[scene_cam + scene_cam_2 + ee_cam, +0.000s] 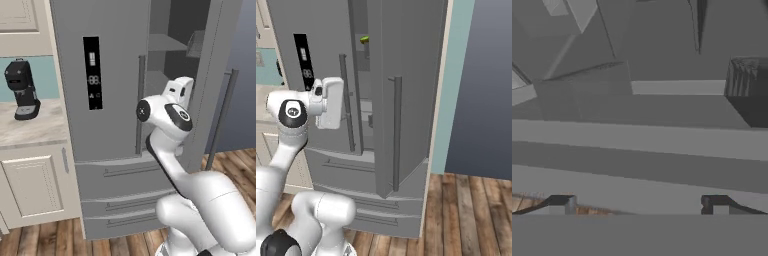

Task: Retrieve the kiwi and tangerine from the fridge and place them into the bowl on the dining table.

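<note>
1. Grey fridge (107, 150) standing on wooden floor (466, 215), right door open.
2. Kiwi (364, 39) on an upper inner shelf, at twelve o'clock.
3. Coffee machine (21, 90) on countertop (30, 131), at nine o'clock.

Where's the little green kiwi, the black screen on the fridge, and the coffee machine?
kiwi (364, 38), right base view, middle of the fruit.
display panel (92, 72), left base view, middle of the black strip.
coffee machine (22, 90), left base view, its black body.

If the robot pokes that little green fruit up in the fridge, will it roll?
Probably. The kiwi looks small and rounded, so a poke would likely roll it along its shelf. It looks light enough for the open gripper to lift easily, though its curved skin might slip.
</note>
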Robot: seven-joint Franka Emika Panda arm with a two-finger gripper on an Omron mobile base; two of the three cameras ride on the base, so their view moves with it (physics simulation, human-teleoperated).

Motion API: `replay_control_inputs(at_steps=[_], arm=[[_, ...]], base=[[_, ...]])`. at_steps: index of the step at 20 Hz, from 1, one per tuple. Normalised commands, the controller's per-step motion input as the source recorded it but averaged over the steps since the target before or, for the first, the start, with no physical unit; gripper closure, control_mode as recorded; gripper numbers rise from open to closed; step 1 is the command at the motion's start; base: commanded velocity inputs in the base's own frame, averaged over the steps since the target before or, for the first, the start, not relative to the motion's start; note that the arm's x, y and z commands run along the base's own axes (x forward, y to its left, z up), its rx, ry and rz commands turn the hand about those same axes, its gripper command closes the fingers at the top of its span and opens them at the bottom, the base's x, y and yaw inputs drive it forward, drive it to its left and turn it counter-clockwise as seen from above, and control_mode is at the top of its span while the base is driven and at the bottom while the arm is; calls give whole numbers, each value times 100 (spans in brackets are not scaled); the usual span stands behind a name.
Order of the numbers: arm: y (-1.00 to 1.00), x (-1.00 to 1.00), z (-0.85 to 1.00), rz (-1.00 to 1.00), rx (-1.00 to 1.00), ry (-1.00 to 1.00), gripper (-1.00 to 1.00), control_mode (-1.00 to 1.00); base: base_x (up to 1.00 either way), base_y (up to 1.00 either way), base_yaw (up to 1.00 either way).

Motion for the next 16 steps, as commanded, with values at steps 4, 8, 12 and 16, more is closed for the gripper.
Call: replay_control_inputs(at_steps=[4, 8, 12, 16], arm=[[0, 91, 0, 0, 0, 14, -100, -100], [0, 82, -8, 0, 0, 13, -100, -100], [-6, 55, -31, 0, 0, 6, -100, -100], [-44, 32, -25, -3, 0, 5, -100, -100]], base=[[0, 0, 0], [0, 0, 0], [0, 0, 0], [0, 0, 0]])
